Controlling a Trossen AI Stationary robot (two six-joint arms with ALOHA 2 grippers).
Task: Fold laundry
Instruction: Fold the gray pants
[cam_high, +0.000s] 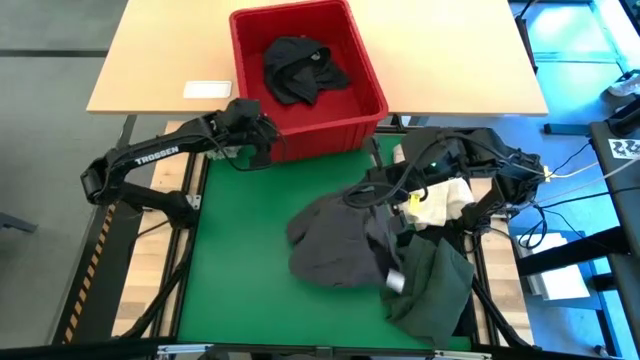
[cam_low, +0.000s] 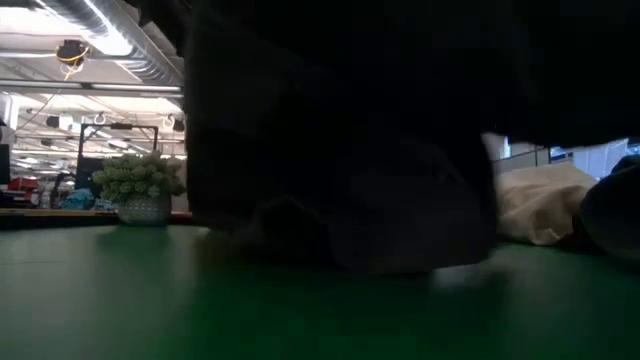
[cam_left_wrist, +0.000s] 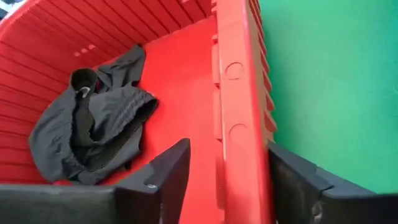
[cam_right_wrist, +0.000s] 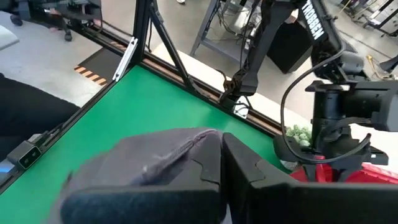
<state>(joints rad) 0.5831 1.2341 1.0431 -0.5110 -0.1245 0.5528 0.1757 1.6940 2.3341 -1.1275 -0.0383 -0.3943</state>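
The high view is evenly lit from above, with soft shadows under the dark cloth garments (cam_high: 340, 240) on the green counter mat (cam_high: 250, 270). A cold blue light falls on the floor at the right edge. The low view is very dim: a big dark cloth mass (cam_low: 340, 150) near the lens is blurred, while bright ceiling lamps (cam_low: 90, 35) glare behind. The red plastic basket (cam_left_wrist: 236, 93) looks sharp and bright.

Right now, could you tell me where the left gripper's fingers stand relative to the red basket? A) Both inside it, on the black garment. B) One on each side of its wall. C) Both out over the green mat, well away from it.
B: in the left wrist view the left gripper has one finger inside the red basket and one outside, its wall between them; the black garment lies apart.
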